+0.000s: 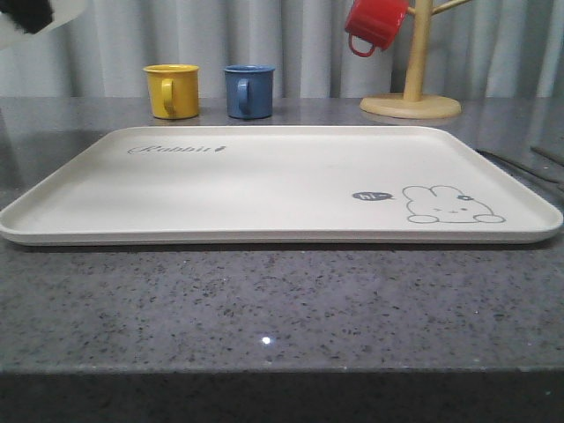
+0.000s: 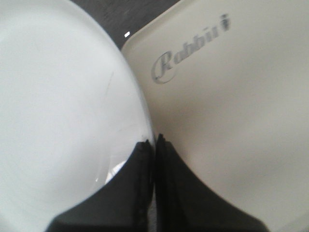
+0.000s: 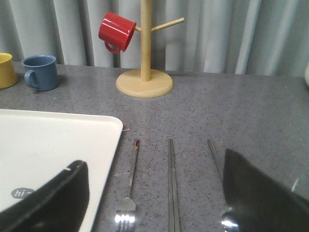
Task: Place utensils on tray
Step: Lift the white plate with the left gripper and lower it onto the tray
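The cream tray (image 1: 264, 185) with its rabbit drawing lies flat in the middle of the table, nothing on it. In the right wrist view the fork (image 3: 130, 186), the pair of chopsticks (image 3: 171, 183) and the spoon (image 3: 215, 157) lie side by side on the grey table, just off the tray's (image 3: 53, 140) corner. My right gripper (image 3: 153, 162) is open above them, with the fork and chopsticks between its fingers. One finger (image 3: 263, 193) hides part of the spoon's bowl. My left gripper (image 2: 155, 141) is shut and holds a white plate by its rim, above the table.
The round white plate (image 2: 58, 96) is held up beside the tray's "Rabbit" corner. A yellow mug (image 1: 172, 91) and a blue mug (image 1: 248, 91) stand behind the tray. A wooden mug tree (image 1: 414, 88) with a red mug (image 1: 374, 25) hanging on it stands at the back right.
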